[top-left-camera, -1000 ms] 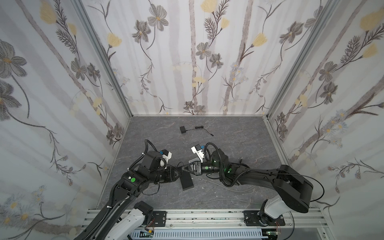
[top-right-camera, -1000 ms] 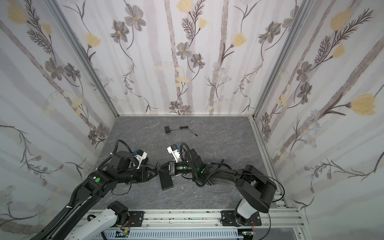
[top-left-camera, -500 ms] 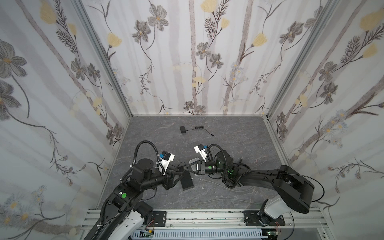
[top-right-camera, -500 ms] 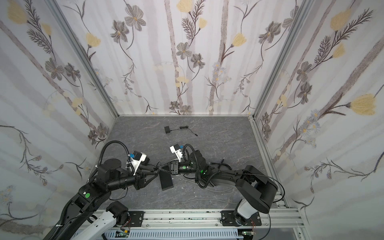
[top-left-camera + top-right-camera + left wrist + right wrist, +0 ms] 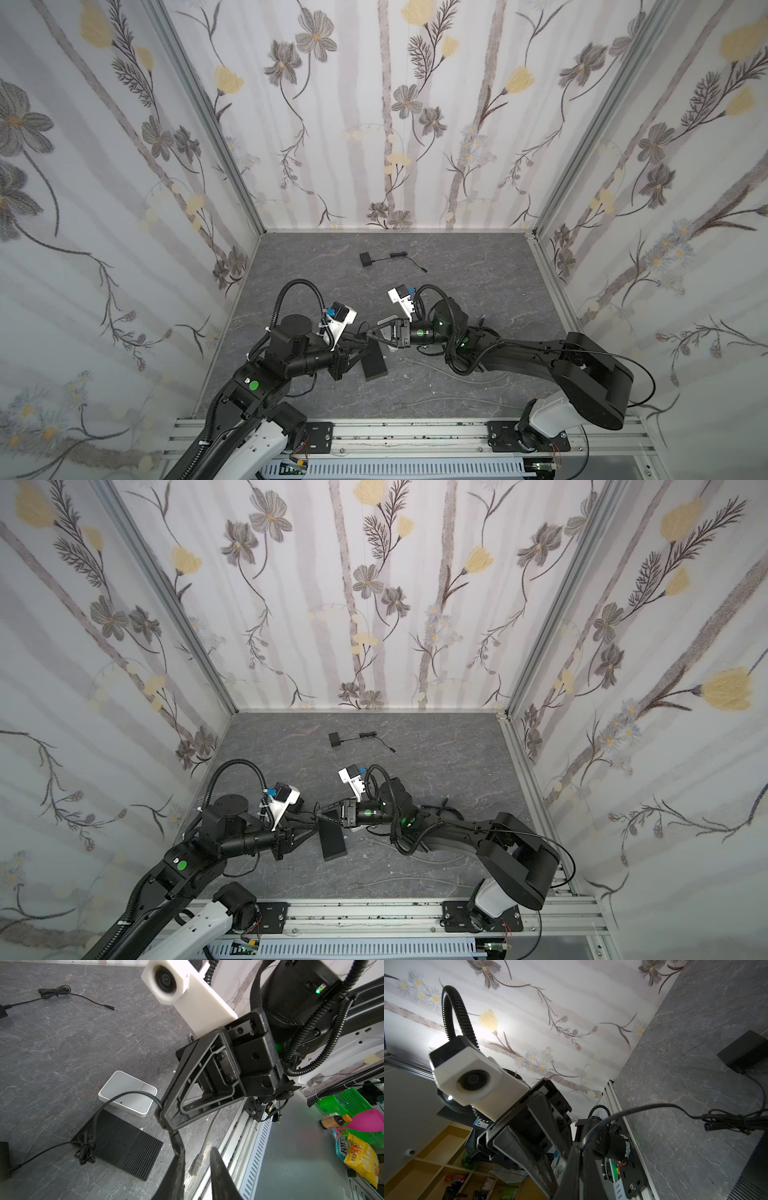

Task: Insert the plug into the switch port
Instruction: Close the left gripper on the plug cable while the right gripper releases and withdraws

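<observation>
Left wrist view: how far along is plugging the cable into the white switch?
Done: the right gripper pinches the black cable near its free end, in the air. In hand: the left gripper, jaws apart, sits at that end. Left: insertion; the white switch lies flat with nothing in its visible side.

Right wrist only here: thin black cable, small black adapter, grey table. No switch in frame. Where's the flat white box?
Observer: In the left wrist view, the flat white box with pale grey top lies flat on the dark grey marbled table, beside a black ribbed flat box.
Operator: Anything plugged in?
Observer: No. The thin black cable passes over the box in that view and runs up to the shut right tool. Nothing enters the box's visible sides.
</observation>
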You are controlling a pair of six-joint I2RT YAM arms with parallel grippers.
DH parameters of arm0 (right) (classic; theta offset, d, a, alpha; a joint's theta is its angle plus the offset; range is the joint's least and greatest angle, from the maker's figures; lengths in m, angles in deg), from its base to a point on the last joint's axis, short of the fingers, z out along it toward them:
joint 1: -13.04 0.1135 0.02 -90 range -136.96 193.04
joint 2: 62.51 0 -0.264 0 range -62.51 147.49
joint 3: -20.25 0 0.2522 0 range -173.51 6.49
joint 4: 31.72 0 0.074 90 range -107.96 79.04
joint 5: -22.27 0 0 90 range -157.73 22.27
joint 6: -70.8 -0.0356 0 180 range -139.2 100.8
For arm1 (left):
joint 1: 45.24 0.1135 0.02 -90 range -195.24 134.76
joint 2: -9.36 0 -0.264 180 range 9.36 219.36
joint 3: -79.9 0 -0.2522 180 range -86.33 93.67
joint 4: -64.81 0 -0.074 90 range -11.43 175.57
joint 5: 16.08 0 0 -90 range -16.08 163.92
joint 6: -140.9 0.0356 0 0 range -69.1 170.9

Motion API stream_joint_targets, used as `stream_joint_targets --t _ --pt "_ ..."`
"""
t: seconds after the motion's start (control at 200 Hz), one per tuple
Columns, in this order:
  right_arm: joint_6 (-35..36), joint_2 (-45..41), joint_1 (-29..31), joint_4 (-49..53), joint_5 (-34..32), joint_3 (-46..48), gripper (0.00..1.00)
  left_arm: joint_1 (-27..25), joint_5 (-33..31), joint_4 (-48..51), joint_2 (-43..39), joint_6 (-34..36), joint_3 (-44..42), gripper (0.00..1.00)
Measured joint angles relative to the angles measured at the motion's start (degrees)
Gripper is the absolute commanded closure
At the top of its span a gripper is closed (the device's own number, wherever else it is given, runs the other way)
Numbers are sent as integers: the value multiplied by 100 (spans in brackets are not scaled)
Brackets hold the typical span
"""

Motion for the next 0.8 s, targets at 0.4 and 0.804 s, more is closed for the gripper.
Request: stream_joint_targets --t 0.4,0.804 --pt "74 -85 -4 118 -103 -57 100 -2 -468 140 238 22 149 95" --pt "109 -96 -4 216 -98 -90 100 0 -560 160 308 20 149 78"
